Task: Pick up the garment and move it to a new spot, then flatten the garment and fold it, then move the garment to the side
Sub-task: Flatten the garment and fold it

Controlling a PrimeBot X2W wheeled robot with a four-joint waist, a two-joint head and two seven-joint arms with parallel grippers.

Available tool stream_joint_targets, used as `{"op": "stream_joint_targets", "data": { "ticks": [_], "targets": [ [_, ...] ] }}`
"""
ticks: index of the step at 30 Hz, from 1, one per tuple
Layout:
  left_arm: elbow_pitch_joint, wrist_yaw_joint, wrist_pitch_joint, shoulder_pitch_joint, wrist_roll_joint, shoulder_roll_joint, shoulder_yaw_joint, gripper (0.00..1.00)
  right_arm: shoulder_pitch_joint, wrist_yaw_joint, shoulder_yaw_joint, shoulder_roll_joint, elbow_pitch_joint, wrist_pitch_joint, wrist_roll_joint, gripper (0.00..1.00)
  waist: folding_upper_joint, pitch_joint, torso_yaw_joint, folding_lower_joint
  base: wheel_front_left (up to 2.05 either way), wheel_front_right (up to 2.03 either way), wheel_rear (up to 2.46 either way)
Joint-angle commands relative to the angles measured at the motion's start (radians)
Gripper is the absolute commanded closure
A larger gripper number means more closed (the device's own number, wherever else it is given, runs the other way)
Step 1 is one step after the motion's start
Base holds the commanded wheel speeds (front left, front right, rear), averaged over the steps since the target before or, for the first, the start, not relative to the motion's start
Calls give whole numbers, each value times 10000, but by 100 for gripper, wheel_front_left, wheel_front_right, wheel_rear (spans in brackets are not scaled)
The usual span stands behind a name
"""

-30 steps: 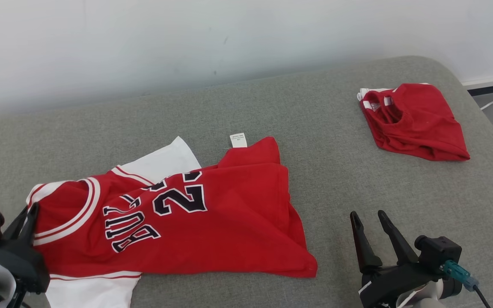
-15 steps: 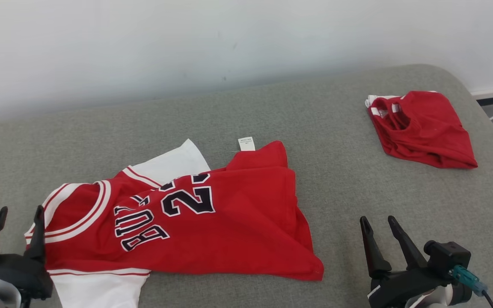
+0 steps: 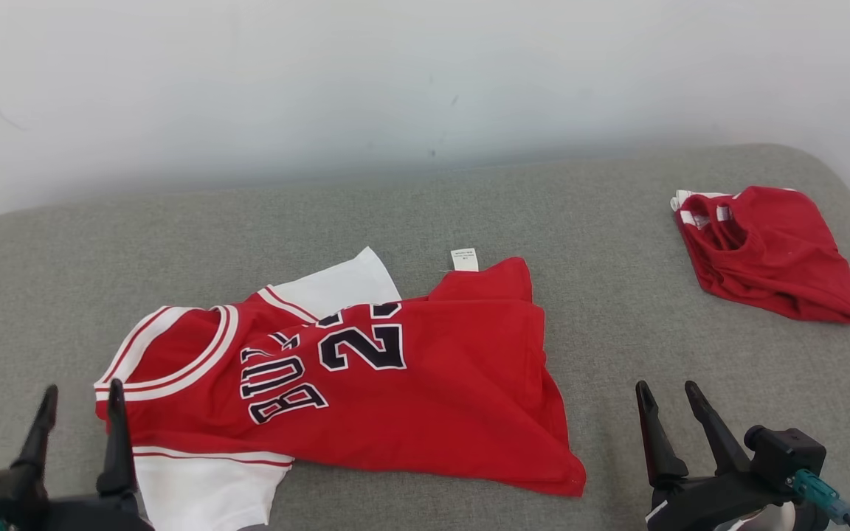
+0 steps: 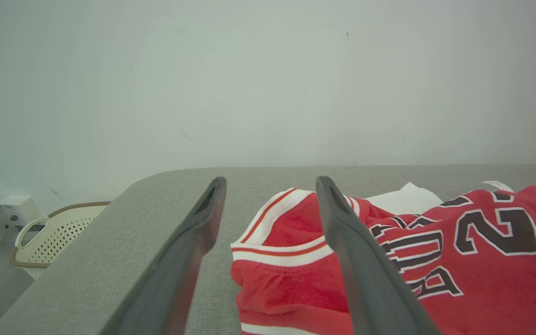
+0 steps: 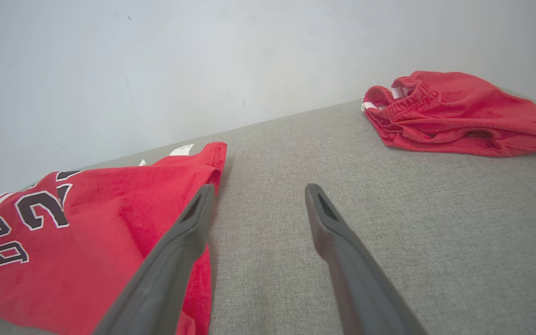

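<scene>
The left gripper (image 3: 82,391) (image 4: 271,181) has its two long dark fingers spread wide and holds nothing; a second ago they were pinched together at the collar end of the red basketball jersey (image 3: 410,391) (image 4: 458,279) (image 5: 86,242), a short-sleeved top with white sleeves, white-striped trim and black lettering. Now one finger stands at that collar edge and the other just off it over the grey fabric cushion (image 3: 425,221); whether the nearer finger touches the cloth cannot be told. The right gripper (image 3: 665,387) (image 5: 259,188), empty and as wide open as before, hangs over bare cushion just beyond the jersey's hem corner. The jersey lies spread but rumpled on the cushion, hem folded under, a small white label (image 3: 465,259) poking out at its far edge; its shift in the head view comes from the camera turning. Well apart from the hem side, folded red shorts (image 3: 772,258) (image 5: 458,111) lie on the same cushion. Past the collar side, below the cushion's end, sits a cream perforated basket (image 4: 58,232); its contents cannot be seen.
</scene>
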Motion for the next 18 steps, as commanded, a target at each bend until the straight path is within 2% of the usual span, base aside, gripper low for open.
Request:
{"op": "stream_joint_targets", "data": {
  "ticks": [1, 11, 18],
  "targets": [
    [-172, 9, -31, 340, 222, -111, 112, 0, 104, -6, -34, -14, -35, -23, -121, 0, 0, -79, 84, 0, 0, 0, 0],
    [-1198, 271, -32, 1822, 995, -1176, 1096, 0, 243, -6, -146, 184, -145, -22, -432, 0, 0, -370, -45, 0, 0, 0, 0],
    [-1487, 117, -33, 2413, 1238, -1754, 1605, 0, 348, -6, -246, 276, -165, -22, -584, 0, 0, -507, -68, 0, 0, 0, 0]
  ]
}}
